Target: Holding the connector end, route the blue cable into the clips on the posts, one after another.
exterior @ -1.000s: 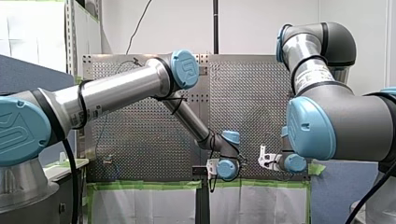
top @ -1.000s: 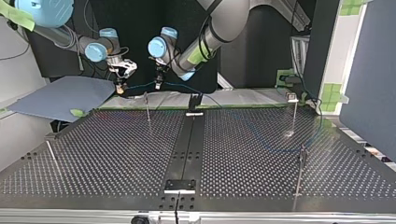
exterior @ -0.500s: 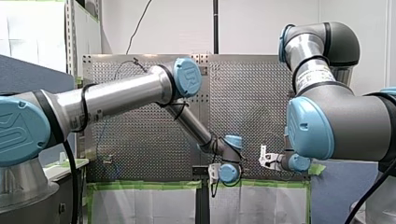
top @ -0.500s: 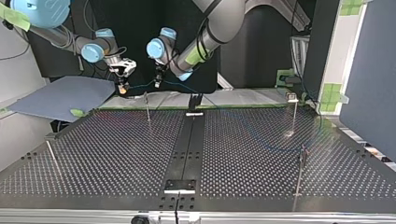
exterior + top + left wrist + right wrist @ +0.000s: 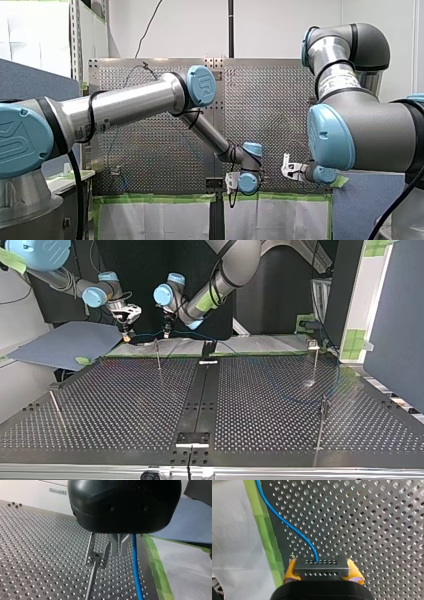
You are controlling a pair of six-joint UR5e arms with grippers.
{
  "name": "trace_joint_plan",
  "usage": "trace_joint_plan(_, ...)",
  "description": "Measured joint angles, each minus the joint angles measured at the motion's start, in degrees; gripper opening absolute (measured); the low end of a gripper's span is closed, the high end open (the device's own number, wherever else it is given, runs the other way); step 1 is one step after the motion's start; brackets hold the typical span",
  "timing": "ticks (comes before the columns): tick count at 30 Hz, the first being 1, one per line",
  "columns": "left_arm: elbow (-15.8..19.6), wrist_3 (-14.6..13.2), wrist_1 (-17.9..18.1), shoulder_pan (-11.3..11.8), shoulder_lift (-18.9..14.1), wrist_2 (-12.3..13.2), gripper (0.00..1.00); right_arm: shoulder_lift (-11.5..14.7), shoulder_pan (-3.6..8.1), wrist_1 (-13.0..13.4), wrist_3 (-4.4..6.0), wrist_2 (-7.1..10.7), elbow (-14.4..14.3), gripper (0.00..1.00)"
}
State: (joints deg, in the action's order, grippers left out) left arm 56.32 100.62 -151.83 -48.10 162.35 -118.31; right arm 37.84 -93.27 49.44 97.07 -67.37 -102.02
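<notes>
One grey connector (image 5: 321, 568) is clamped between the right jaws' yellow pads (image 5: 290, 570), the blue cable (image 5: 315, 555) leading ahead; the left jaws are narrowed, the cable passing just beside them.

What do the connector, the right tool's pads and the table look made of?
Connector: dull grey metal or plastic, pin holes in rows. Pads: yellow, frayed at the edges, probably soft rubber or foam. Table: perforated metal, faint sheen.
</notes>
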Motion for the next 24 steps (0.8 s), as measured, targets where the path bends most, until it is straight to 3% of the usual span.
trace_joint_plan(6, -0.23, 0.09, 0.12, 0.21, 0.08, 1.47, 0.00, 0.00, 0.48, -0.32, 0.79, 0.03, 1.34, 0.00)
trace_joint_plan(14, -1.68, 0.58, -0.02, 0.60, 0.18, 3.66, 0.00, 0.00, 0.56, -0.83, 1.04, 0.11, 2.34, 0.00)
trace_joint_plan(24, -6.42, 1.81, -3.73, 0.87, 2.92, 5.36, 0.00, -0.07, 0.46, -0.78, 1.12, 0.73, 2.55, 0.00)
